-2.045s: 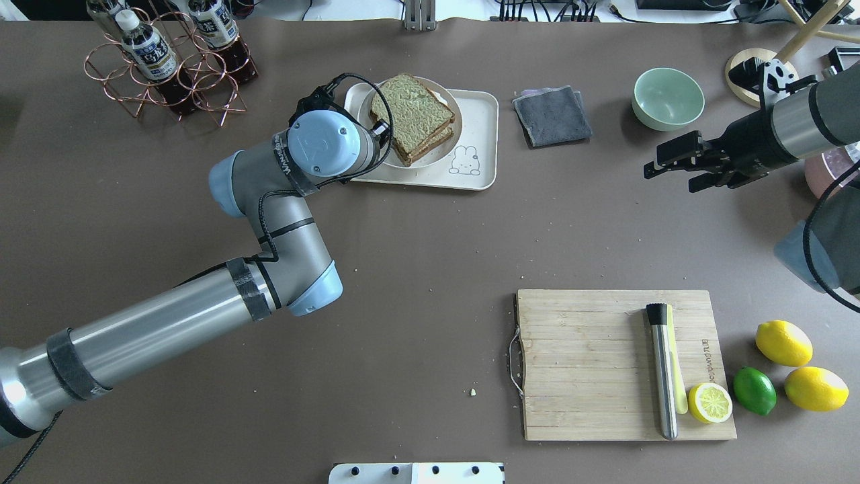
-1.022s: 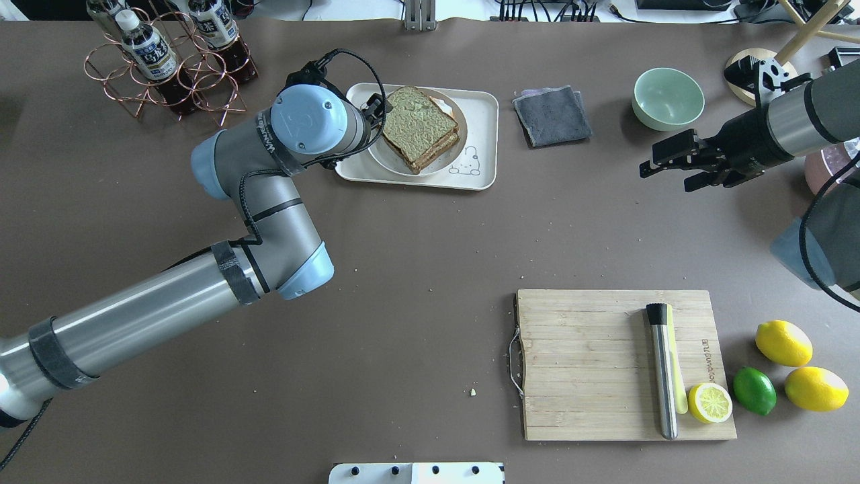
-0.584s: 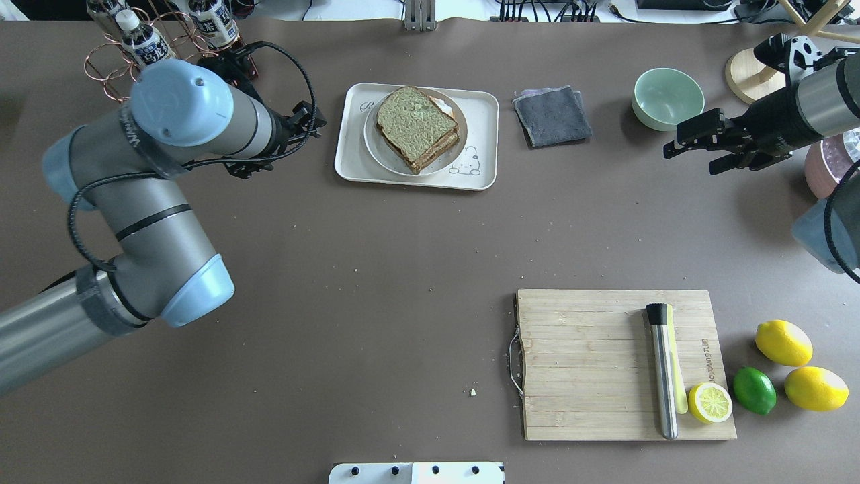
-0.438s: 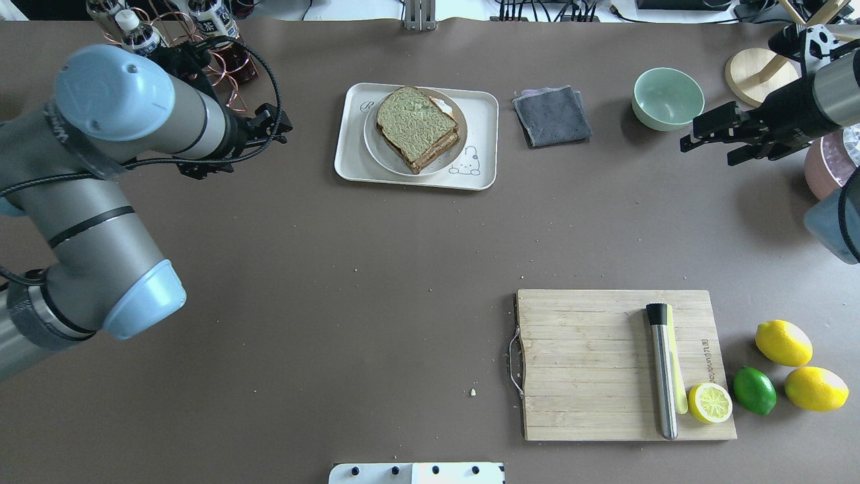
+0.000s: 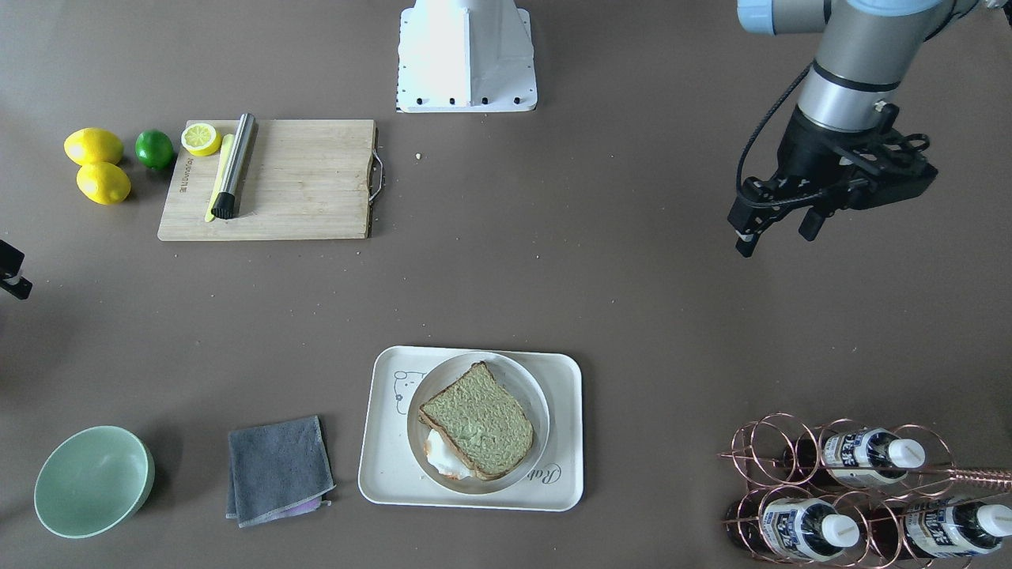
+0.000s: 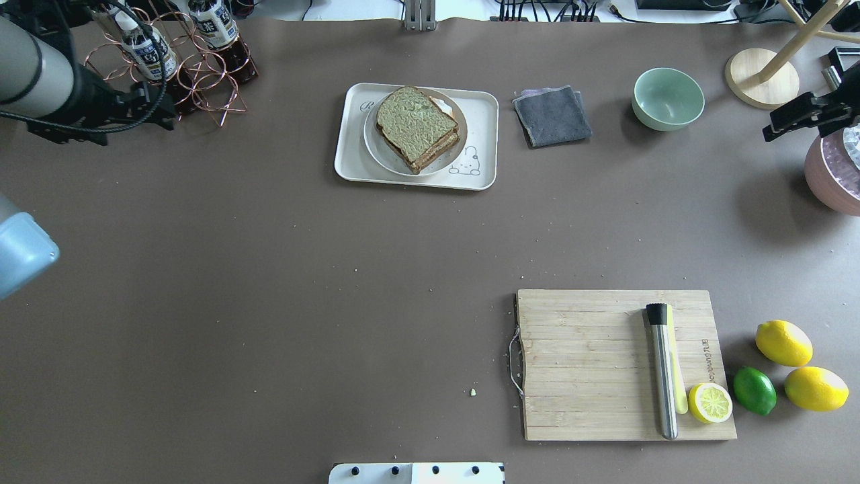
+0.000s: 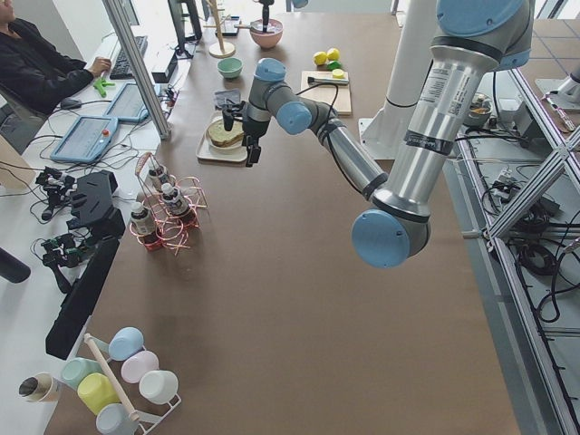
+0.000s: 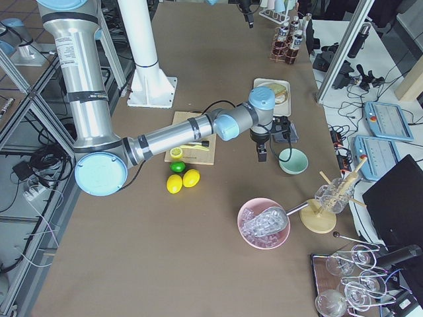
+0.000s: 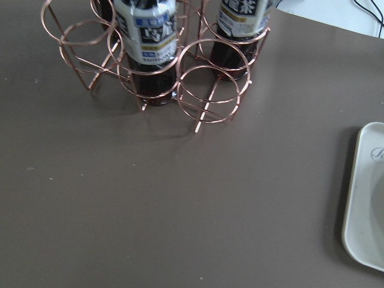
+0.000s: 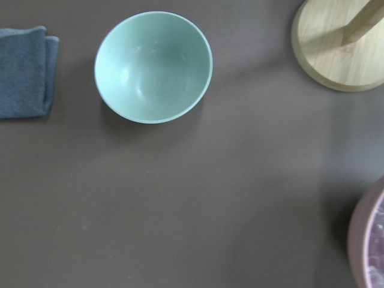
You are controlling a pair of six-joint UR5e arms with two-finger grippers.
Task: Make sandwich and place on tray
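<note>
The sandwich (image 6: 416,128), greenish-tan bread with dark crust, lies on a round white plate (image 6: 375,144) that sits on the cream tray (image 6: 484,138) at the far middle of the table. In the front-facing view the white egg (image 5: 443,465) sticks out from under the top slice (image 5: 478,419), and the tray (image 5: 557,486) shows its script. My left gripper (image 6: 158,111) (image 5: 775,233) is open and empty, well left of the tray, by the bottle rack. My right gripper (image 6: 772,128) is at the far right edge, looks open and holds nothing.
A copper rack with bottles (image 6: 168,60) stands at the far left. A grey cloth (image 6: 552,115), a green bowl (image 6: 668,98), a wooden stand (image 6: 761,77) and a pink bowl (image 6: 833,178) lie to the right. A cutting board (image 6: 605,366) with a metal tool, lemons and a lime is at the near right.
My left gripper let go of the plate on the tray and pulled back left to the bottle rack. My right arm drew back to the right. The sandwich stays put.
</note>
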